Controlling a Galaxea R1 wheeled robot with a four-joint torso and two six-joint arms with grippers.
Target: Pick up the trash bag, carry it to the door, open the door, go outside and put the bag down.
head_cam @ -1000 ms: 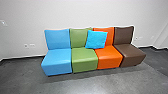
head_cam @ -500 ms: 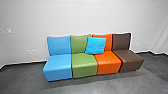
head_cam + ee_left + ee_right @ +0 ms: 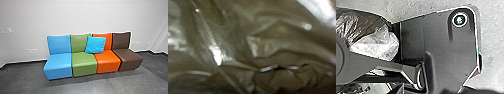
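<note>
Creased, shiny brownish plastic of the trash bag (image 3: 268, 50) lies right in front of the camera in the left wrist view. In the right wrist view the bag (image 3: 373, 25) shows as dark, glossy film with a pale, crumpled part, beside the robot's own dark plate and behind its jointed bar. How the bag is held cannot be made out.
A row of seats stands along a white wall (image 3: 82, 17): blue (image 3: 58, 61), green (image 3: 83, 62), orange (image 3: 107, 60) and brown (image 3: 127, 57). A bright blue cushion (image 3: 95, 44) leans on the green and orange backrests. The floor (image 3: 105, 83) is grey.
The head camera has shifted: the seats and wall sockets stand somewhat lower in the head view than a second ago, with only a slight shift in the last half second.
</note>
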